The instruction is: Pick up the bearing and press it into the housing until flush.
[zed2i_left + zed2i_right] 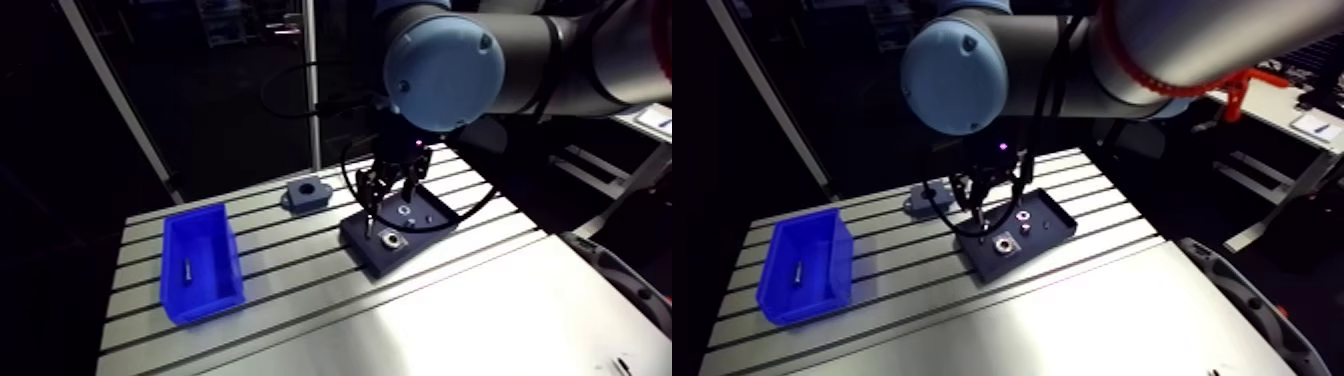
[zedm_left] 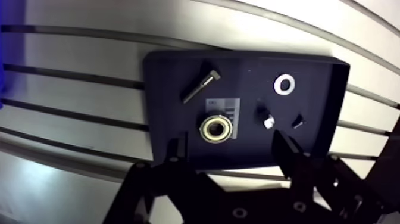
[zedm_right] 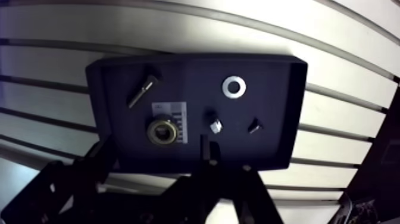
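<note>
The bearing (image 2: 216, 128) lies flat in the dark tray (image 2: 321, 89), just ahead of the gripper (image 2: 231, 150), facing the gap between its empty, wide-apart fingers (image 2: 176, 150).

Gripper (image 2: 228, 143) downward, fingers (image 2: 176, 152) apart

The item (image 1: 187, 268) in the blue bin (image 1: 206, 308) — too small to name. The label (image 2: 229, 106) beside the bearing (image 2: 216, 128) is unreadable.

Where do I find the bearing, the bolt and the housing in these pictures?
bearing (image 2: 208, 130): wrist view, its ring face.
bolt (image 2: 200, 86): wrist view, its shank.
housing (image 1: 318, 195): arm view, its top face.
</note>
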